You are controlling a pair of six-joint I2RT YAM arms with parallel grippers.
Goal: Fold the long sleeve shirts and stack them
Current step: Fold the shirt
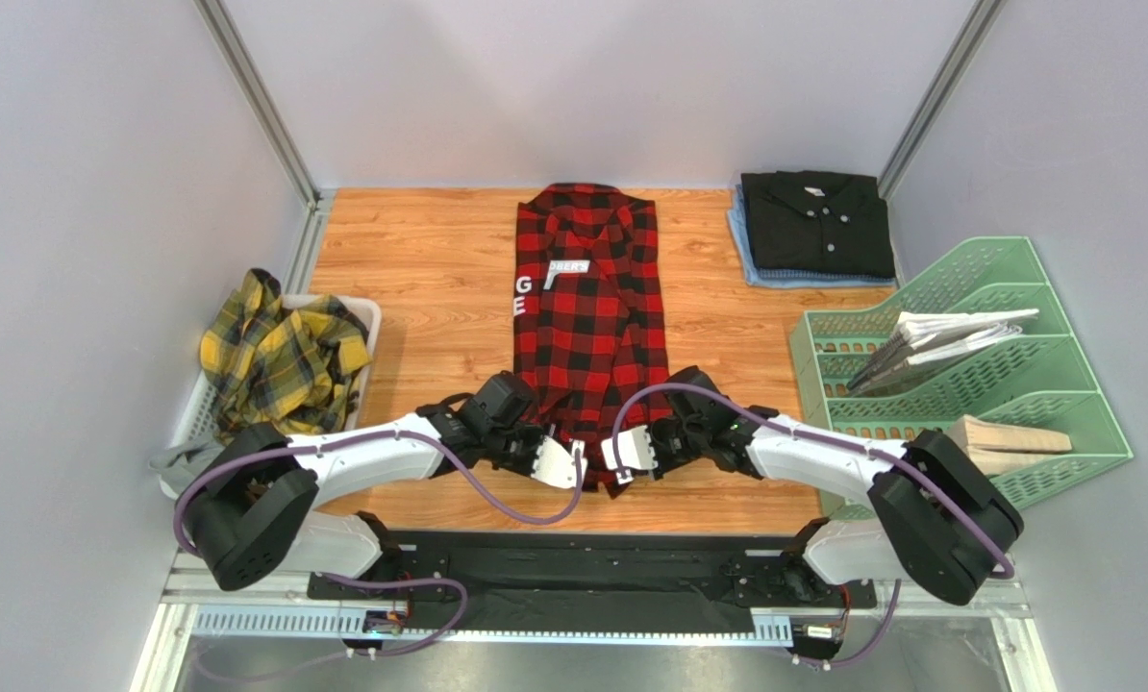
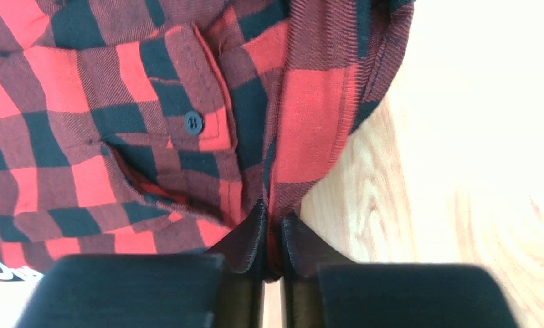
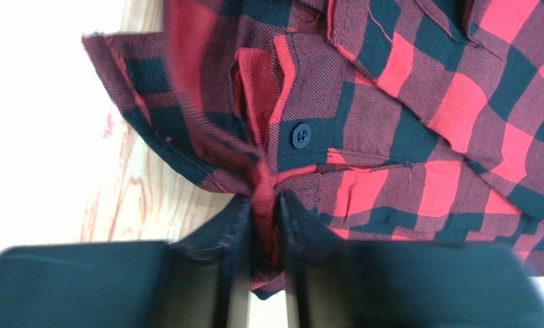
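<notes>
Clenched on the near hem of the soft, light red-and-black check shirt [image 1: 590, 310] with left claw [image 2: 273, 222] and right claw [image 3: 264, 201]; likely floppy, best gripped at corners.

Red-and-black check shirt [image 1: 590, 310]: from above you lose its near hem beneath the left gripper [image 1: 573, 464] and right gripper [image 1: 612, 459]; each wrist view crops it at the edges.
White letters [image 1: 524, 294]: you can read only two.
White tag [image 1: 570, 268]: print too small for you.
Blue cloth [image 1: 740, 245]: only its edge shows under the black shirt [image 1: 817, 221].
Gripper housings, wrist views: blurred, cut by the bottom edge.
</notes>
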